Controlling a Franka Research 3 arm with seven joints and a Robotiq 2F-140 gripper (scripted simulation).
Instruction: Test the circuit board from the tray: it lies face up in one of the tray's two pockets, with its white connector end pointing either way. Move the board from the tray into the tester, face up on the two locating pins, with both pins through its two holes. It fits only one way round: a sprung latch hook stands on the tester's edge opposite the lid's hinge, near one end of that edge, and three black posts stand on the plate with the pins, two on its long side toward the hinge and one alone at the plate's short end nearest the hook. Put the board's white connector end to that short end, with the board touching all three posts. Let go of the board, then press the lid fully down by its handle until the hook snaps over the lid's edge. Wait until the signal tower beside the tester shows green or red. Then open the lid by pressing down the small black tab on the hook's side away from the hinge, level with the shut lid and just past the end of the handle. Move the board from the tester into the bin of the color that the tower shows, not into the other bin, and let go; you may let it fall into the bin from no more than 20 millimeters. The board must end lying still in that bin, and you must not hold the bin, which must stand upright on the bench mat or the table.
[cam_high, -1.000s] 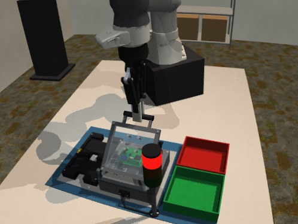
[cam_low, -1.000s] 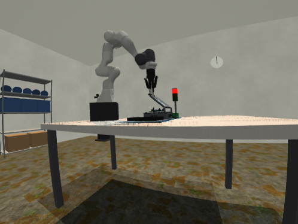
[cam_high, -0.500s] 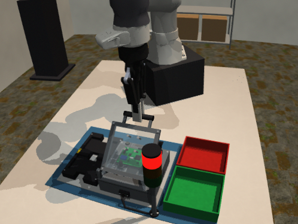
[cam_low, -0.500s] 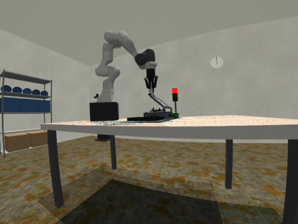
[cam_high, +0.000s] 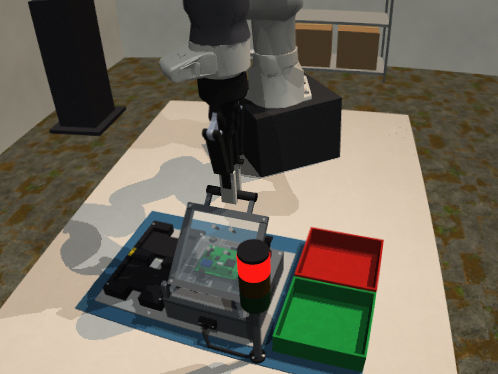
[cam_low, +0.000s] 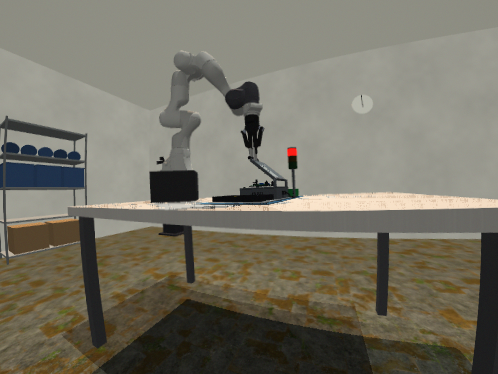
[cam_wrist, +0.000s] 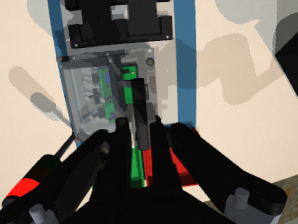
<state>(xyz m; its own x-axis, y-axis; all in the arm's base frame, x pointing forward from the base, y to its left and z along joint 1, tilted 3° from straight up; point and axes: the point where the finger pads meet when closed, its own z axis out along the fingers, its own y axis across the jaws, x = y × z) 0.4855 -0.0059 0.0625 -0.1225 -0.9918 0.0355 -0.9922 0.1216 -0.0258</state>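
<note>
— At the raised edge of the lid (cam_high: 200, 250), the gripper (cam_high: 231, 192) is clamped on the handle (cam_high: 232, 196), its fingers nearly together around the thin bar. The lid stands tilted up, roughly halfway open.

— And the board?

— The board (cam_high: 218, 263) lies face up inside the tester (cam_high: 200, 306), seen through the clear lid. The tray (cam_high: 134, 272) just beside it shows only dark pockets. The tower (cam_high: 254, 270) glows red, so the red bin (cam_high: 340, 260), on the far side of the green bin (cam_high: 322, 322), looks like the destination.

— How would the board handle once the arm goes for it?

— Probably light and stiff, a thin flat plate that will not sag. It seems fragile on top, where the small parts sit, so the sensible hold is across its two long bare edges, not down on the face. It sits on pins and against posts, so it likely needs a straight lift; a tilt could jam it.

— Slippery?

— The thin edges give the fingers little to bite on, so a slip is the risk. A low release over the bin would be gentler.
</note>
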